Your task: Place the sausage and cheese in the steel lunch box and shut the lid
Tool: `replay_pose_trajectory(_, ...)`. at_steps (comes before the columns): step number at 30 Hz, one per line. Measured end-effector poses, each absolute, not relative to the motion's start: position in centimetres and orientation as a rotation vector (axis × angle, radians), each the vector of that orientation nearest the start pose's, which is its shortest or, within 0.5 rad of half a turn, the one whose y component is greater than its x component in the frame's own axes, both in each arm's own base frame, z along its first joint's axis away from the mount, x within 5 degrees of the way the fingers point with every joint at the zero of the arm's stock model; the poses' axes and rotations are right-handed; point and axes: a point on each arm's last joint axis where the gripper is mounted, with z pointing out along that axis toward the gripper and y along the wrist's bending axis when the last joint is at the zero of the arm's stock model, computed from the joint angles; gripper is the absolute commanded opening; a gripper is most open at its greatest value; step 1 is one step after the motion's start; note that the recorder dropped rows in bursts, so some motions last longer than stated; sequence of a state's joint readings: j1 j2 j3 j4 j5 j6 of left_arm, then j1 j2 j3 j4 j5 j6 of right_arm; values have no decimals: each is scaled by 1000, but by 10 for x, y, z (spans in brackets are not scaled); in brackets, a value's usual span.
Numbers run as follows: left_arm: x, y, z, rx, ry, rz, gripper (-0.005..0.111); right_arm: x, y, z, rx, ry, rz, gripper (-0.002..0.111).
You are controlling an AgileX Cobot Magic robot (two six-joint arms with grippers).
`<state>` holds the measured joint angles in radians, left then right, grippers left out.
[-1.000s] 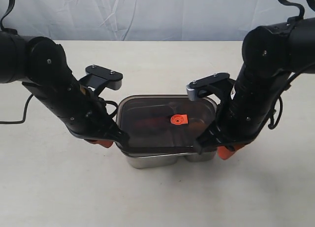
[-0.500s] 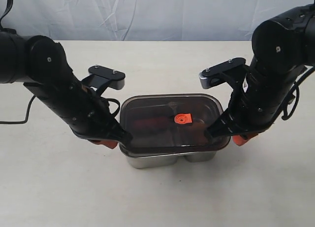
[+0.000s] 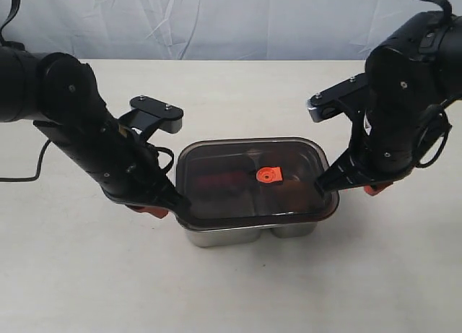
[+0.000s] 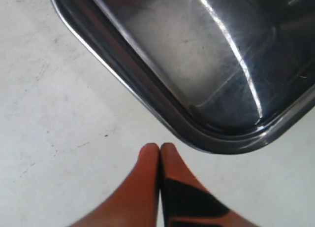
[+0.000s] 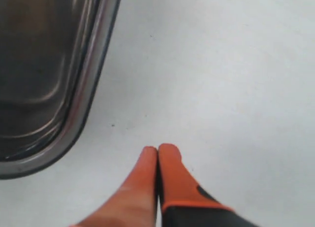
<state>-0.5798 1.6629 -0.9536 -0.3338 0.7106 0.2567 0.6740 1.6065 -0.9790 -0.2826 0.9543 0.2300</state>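
Exterior view is showing us the lid (image 3: 238, 159) lying over the steel lunch box (image 3: 231, 237), orange valve (image 3: 266, 175) up. Through the tint we are making out a reddish streak, likely the sausage (image 3: 215, 180); the cheese we cannot pick out. We are judging loading done and only pressing the lid home left. The left gripper (image 4: 160, 147) and right gripper (image 5: 157, 149) are sitting just beside the box, fingers together, gripping nothing. We are seeing a pale matte table (image 3: 238, 297) and a wrinkled white cloth (image 3: 216, 22) behind.

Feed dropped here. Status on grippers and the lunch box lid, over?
Left gripper shut, empty, beside steel lunch box. Right gripper shut, empty, opposite side. Lid resting on box. No obstruction seen.
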Motion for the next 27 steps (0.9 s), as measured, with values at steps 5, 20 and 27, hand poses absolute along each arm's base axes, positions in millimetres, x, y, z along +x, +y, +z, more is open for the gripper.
replay_pose_trajectory(5,246,-178,185,867,2797,-318,0,240,165,185,-887,2874,-300,0)
replay_pose_trajectory(20,247,-175,185,855,2804,-274,0,242,173,178,-878,2859,-201,0)
replay_pose_trajectory(27,247,-175,185,855,2804,-274,0,245,176,178,-877,2824,-169,0)
